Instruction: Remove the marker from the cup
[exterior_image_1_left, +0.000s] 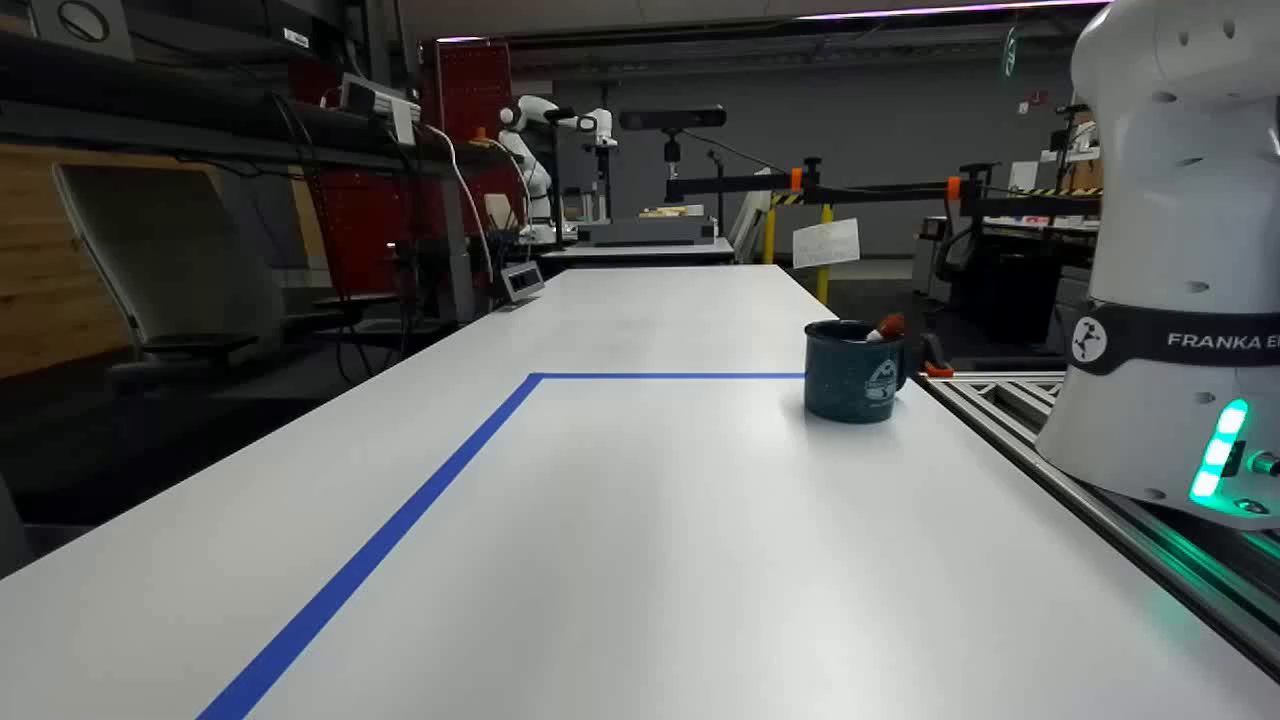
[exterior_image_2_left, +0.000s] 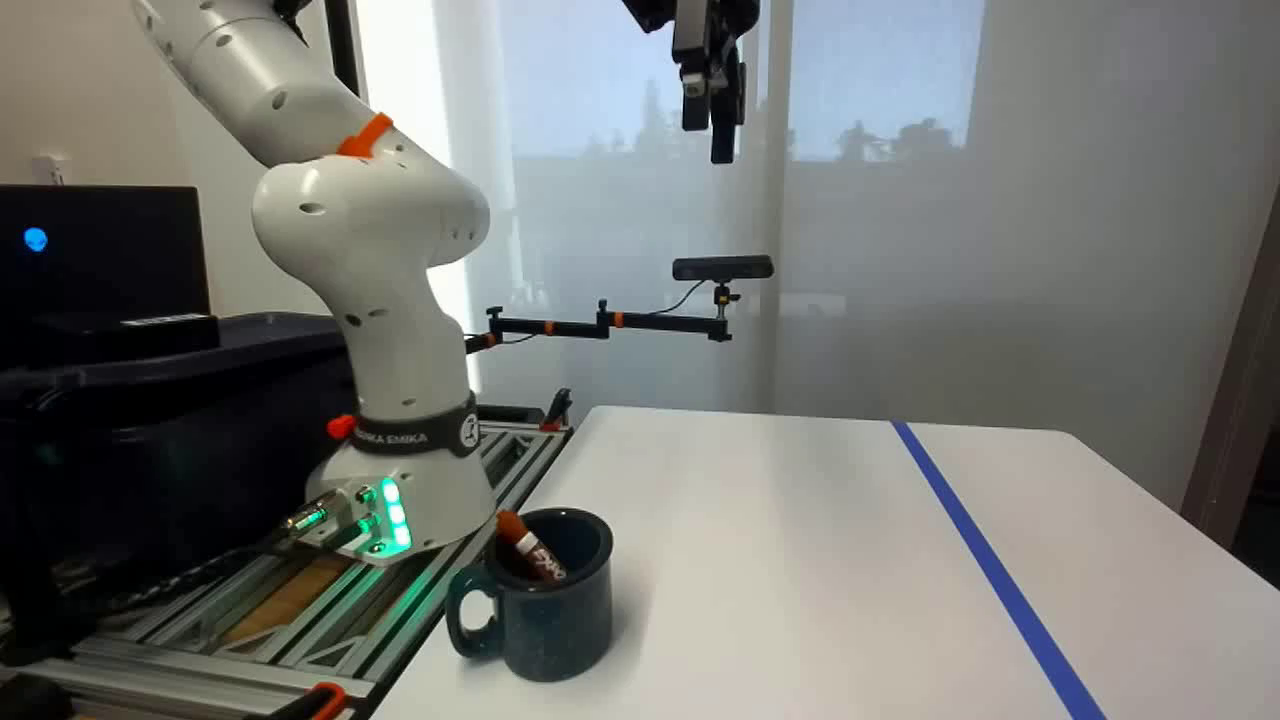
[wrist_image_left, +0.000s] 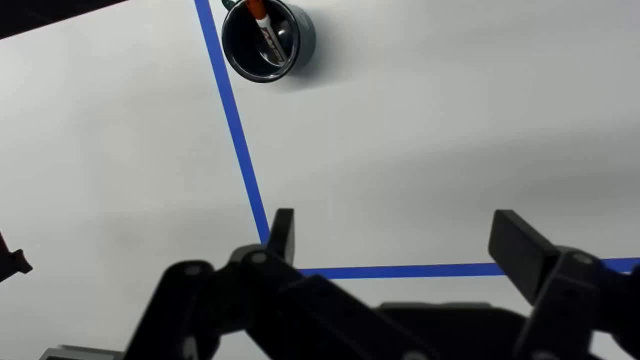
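Note:
The dark teal mug, the cup, stands upright on the white table near the robot base in both exterior views (exterior_image_1_left: 845, 385) (exterior_image_2_left: 560, 630). It also shows at the top of the wrist view (wrist_image_left: 306, 40). The marker (exterior_image_2_left: 540, 553) leans inside the cup, its orange-red cap above the rim near the handle; its label is dark and white. It also shows in the wrist view (wrist_image_left: 271, 37) and partly in an exterior view (exterior_image_1_left: 888, 327). My gripper (wrist_image_left: 392, 235) is open and empty. It hangs high above the table, apart from the cup, in an exterior view (exterior_image_2_left: 712, 128).
Blue tape (exterior_image_1_left: 400, 520) marks lines on the white table (exterior_image_1_left: 600, 520). A metal rail frame (exterior_image_2_left: 330, 630) and the robot base (exterior_image_2_left: 420, 500) border the cup's side. A camera on a black arm (exterior_image_2_left: 722, 268) extends beyond the table. A small grey device (exterior_image_1_left: 522, 282) sits on the far edge.

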